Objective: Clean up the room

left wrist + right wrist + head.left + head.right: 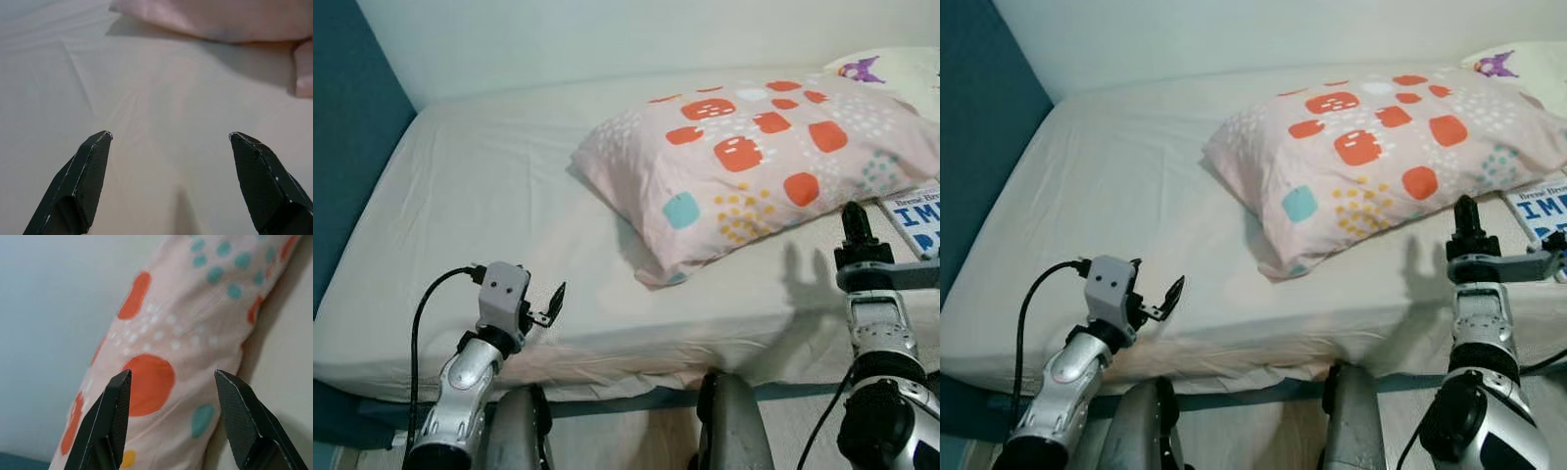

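A pink pillow (pixel 759 162) with orange, teal and yellow patches lies slantwise on the bed (pixel 489 196), toward its right side. My right gripper (pixel 855 223) is raised just in front of the pillow's near right edge, open, with the pillow (pixel 161 362) seen between its fingers. My left gripper (pixel 551 304) hovers low over the bare sheet near the bed's front edge, well left of the pillow, open and holding nothing. The sheet (pixel 161 147) lies between its fingertips.
A blue and white book (pixel 915 217) lies on the bed at the right edge, beside my right gripper. A second pillow (pixel 891 69) with a purple figure sits at the far right corner. A teal wall (pixel 352 127) borders the bed on the left.
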